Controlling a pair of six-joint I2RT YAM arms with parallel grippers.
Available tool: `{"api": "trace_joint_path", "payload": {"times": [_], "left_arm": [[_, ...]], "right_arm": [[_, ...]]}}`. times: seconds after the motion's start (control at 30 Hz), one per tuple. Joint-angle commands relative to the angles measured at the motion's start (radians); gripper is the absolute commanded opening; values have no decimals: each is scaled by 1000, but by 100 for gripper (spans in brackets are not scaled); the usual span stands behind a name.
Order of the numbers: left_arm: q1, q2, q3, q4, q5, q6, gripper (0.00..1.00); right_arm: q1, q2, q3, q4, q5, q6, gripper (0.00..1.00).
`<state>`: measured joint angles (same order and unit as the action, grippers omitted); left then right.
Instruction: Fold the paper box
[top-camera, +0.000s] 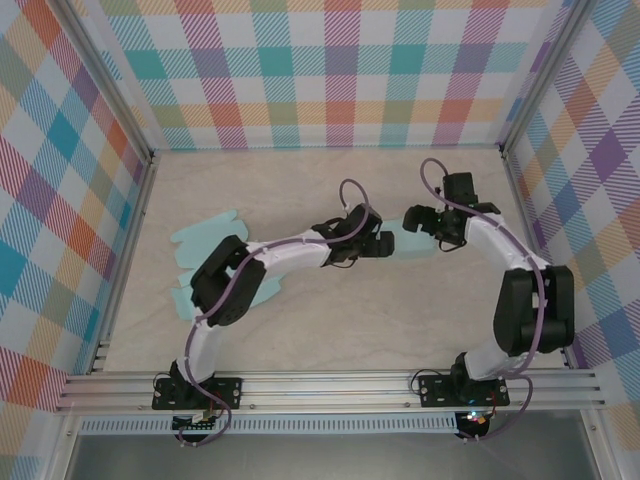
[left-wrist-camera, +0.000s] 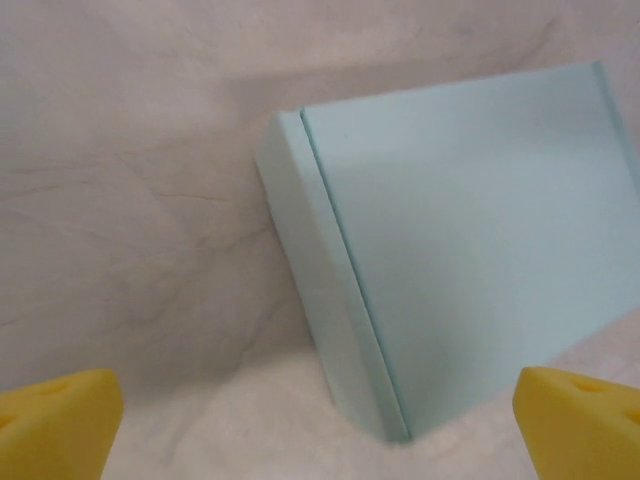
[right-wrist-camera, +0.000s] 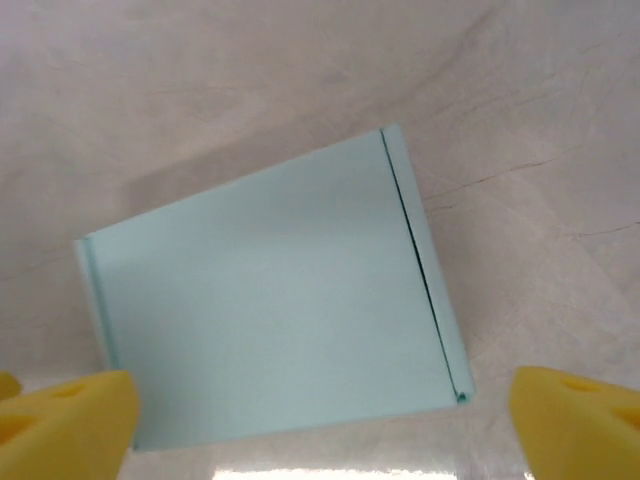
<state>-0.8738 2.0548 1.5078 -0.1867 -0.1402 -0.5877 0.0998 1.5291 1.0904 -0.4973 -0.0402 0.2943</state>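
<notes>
The paper box (top-camera: 411, 244) is light blue, closed up flat-topped, and rests on the pale table near the middle. In the left wrist view the box (left-wrist-camera: 470, 250) stands just ahead of my left gripper (left-wrist-camera: 320, 440), one corner reaching between the wide-apart yellow fingertips (left-wrist-camera: 60, 425) without touching them. In the right wrist view the box (right-wrist-camera: 270, 300) lies below my right gripper (right-wrist-camera: 320, 430), whose yellow fingertips (right-wrist-camera: 580, 420) stand spread beyond both of its ends. From above, the left gripper (top-camera: 382, 243) sits at the box's left end and the right gripper (top-camera: 418, 219) at its right end.
A flat light-blue paper cut-out lies on the table at the left, partly under the left arm. Checkered walls (top-camera: 330, 70) close in three sides. An aluminium rail (top-camera: 330, 385) runs along the near edge.
</notes>
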Motion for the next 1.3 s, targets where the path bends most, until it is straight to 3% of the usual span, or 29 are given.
{"api": "trace_joint_path", "payload": {"times": [0.0,0.17,0.33,0.7,0.83,1.07,1.27], "left_arm": [[2,-214,-75,-17,-121,53,100],[5,-458,-242,-62,-335,41,100],[7,-723,-434,-168,-554,-19,100],[15,-1321,-787,-483,-881,-272,100],[13,-1535,-876,-618,-955,-373,100],[14,-1884,-978,-678,-981,-396,100],[15,-2009,-1015,-691,-991,-395,100]], "right_arm": [[20,-89,9,-64,-70,9,100],[153,-176,-18,-66,-54,56,100],[362,-174,-17,-36,16,127,100],[723,112,100,151,48,201,100],[781,257,188,174,1,195,99],[804,430,276,244,-79,215,86],[805,560,375,260,-131,204,76]]}}
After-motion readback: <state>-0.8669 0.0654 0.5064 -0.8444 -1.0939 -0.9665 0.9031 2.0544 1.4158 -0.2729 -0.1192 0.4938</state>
